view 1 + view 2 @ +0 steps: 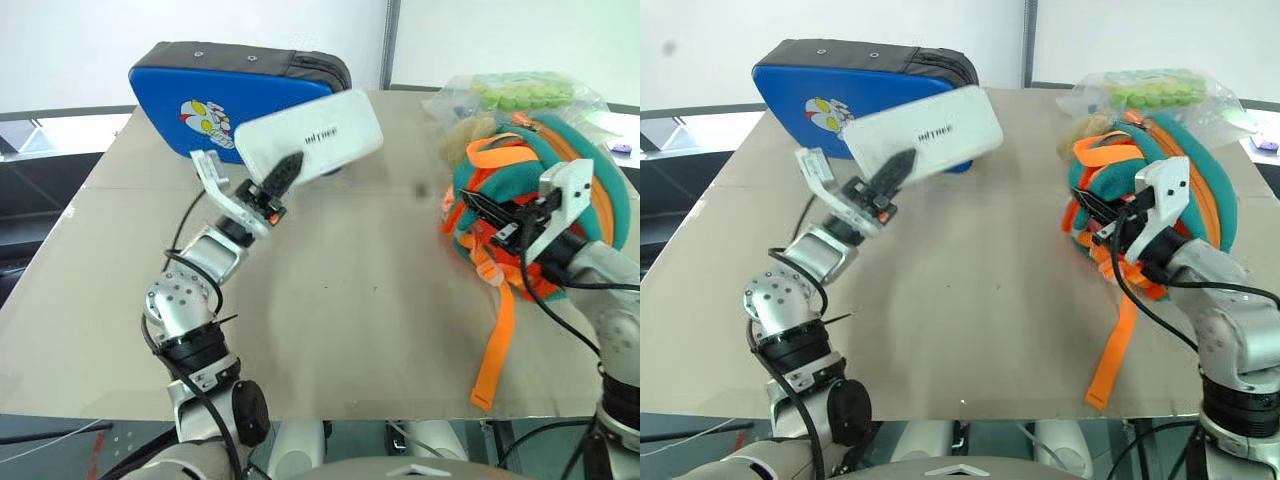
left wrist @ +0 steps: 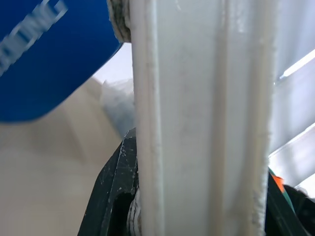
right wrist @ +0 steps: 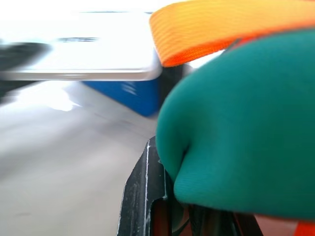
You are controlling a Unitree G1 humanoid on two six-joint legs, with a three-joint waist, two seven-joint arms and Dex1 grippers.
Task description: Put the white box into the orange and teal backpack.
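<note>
White box in left pincer, lifted off table.

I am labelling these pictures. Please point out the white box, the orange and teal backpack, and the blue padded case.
white box [image 1: 325, 135]: left eye view, middle of its lid.
orange and teal backpack [image 1: 610, 195]: left eye view, teal side panel.
blue padded case [image 1: 175, 100]: left eye view, blue front face.

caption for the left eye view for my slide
Left gripper lifts the white box off the table; right gripper pinches the orange and teal backpack.
</note>
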